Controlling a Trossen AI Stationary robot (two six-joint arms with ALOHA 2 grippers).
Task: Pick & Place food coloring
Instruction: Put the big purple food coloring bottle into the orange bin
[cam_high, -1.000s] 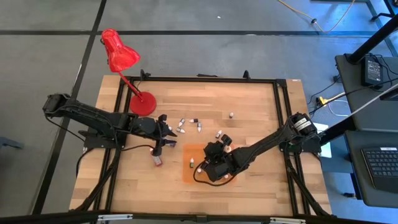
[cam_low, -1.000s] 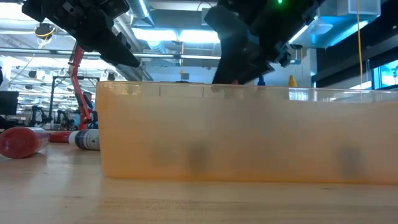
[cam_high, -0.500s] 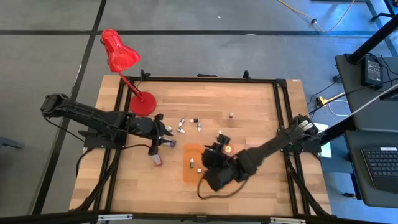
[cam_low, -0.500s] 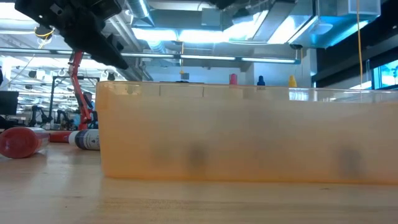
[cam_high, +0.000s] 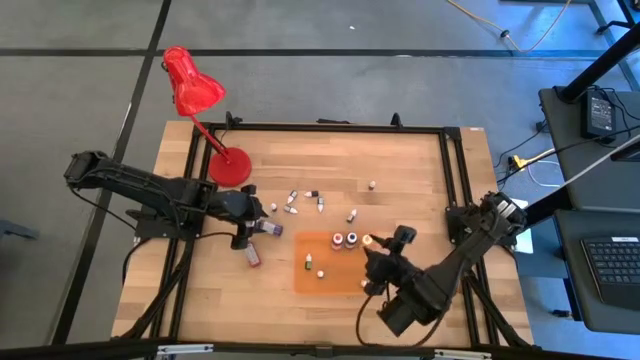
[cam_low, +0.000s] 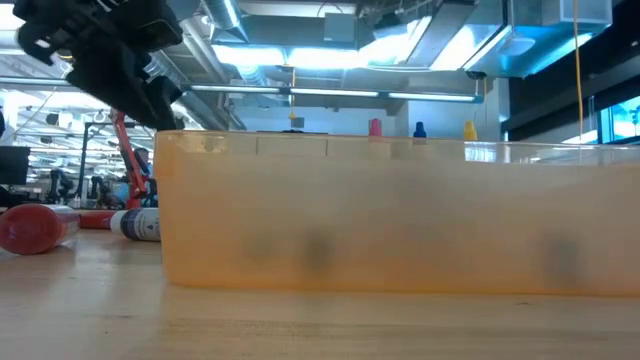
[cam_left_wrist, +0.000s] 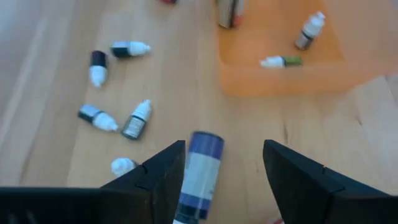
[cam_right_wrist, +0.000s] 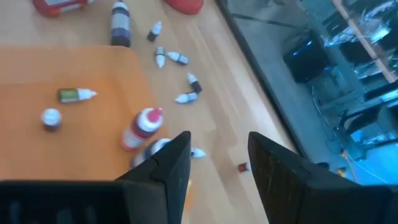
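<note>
The food coloring bottles are scattered. Several white-capped droppers (cam_high: 305, 200) lie on the wood. Three jars (cam_high: 344, 239) stand in the orange bin (cam_high: 330, 280) beside two droppers (cam_high: 314, 266). A red-lidded bottle (cam_high: 253, 257) lies left of the bin. A purple-lidded bottle (cam_left_wrist: 200, 174) lies on its side on the table between the open fingers of my left gripper (cam_left_wrist: 224, 146), also seen from above (cam_high: 258, 230). My right gripper (cam_right_wrist: 217, 140) hovers open and holding nothing above the bin's far right corner. My left gripper stands astride the lying purple-lidded bottle, slanting down from the table's left. The bottle's side (cam_left_wrist: 186, 180) shows right against one finger (cam_left_wrist: 165, 174). I cannot tell whether it touches.
A red desk lamp (cam_high: 195, 95) stands at the far left corner. A black frame (cam_high: 450, 200) rims the table. In the low view the orange bin's side wall fills the foreground, with a red-lidded bottle (cam_low: 35, 228) lying to its left.
My right gripper has risen from the bin and drawn back toward the table's near right, rolling as it went; the jars now show where it stood. My left gripper has tipped further down and edged toward the table's left edge.
</note>
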